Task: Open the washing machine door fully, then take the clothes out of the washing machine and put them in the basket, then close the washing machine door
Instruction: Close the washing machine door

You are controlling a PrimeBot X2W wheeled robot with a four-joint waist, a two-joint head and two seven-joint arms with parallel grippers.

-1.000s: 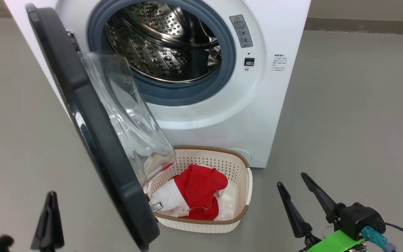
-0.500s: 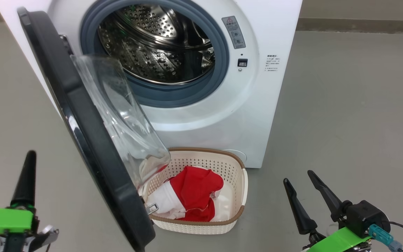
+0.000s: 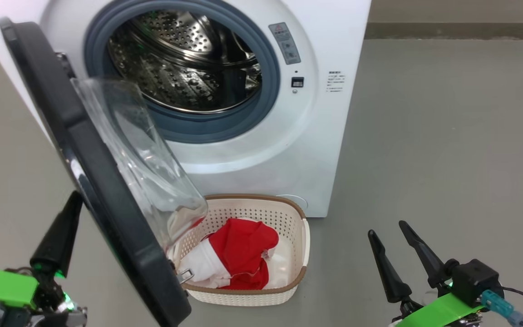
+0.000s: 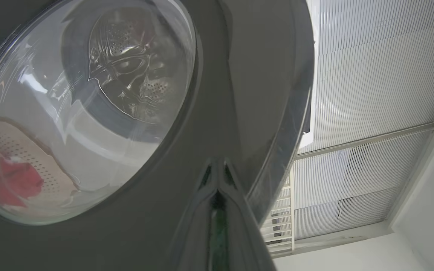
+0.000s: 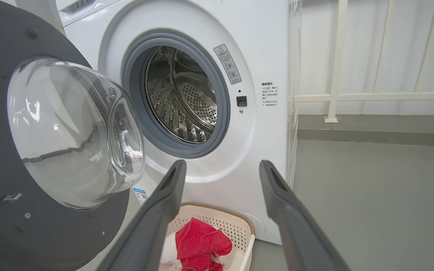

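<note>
Beside the left end effector [image 3: 74,203] hangs the washing machine door [image 3: 102,190].

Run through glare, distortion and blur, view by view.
Head view: soft even light; white streaks glare on the washing machine door, whose glass smears the basket behind it. Left wrist view: the shut left gripper is blurred up close; the glass warps the drum and the clothes. Right wrist view: the open right gripper looks slightly soft; bright reflections on the glass.
</note>
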